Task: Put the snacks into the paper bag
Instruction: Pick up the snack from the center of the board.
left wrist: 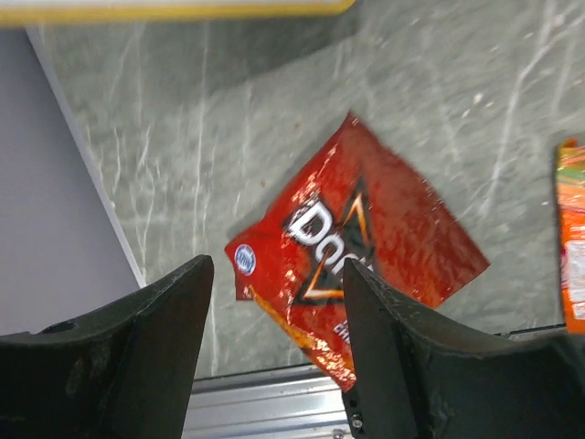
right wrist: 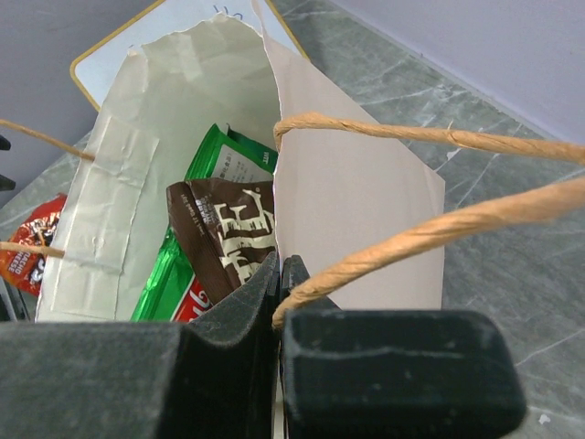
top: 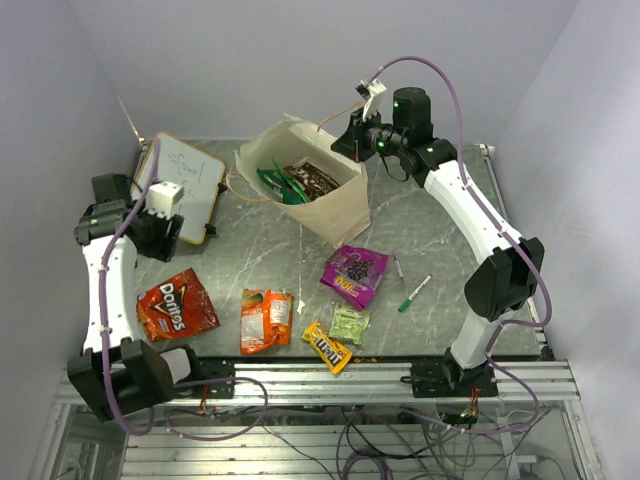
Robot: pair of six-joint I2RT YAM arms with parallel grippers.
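Paper bag [right wrist: 356,210] rim pinched by right tool [right wrist: 279,267]; left tool [left wrist: 279,267] spread, empty, over red Doritos [left wrist: 384,229].

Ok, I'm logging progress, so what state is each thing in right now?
left gripper, open, empty.
right gripper, shut on paper bag rim.
paper bag, open, standing.
green bags, inside paper bag.
brown bag, inside paper bag.
Doritos, flat on table, below left gripper.
orange bag, on table.
purple pouch, on table.
M&M's, on table.
pale packet, on table.

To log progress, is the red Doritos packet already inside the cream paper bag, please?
No, the red Doritos packet lies on the table.
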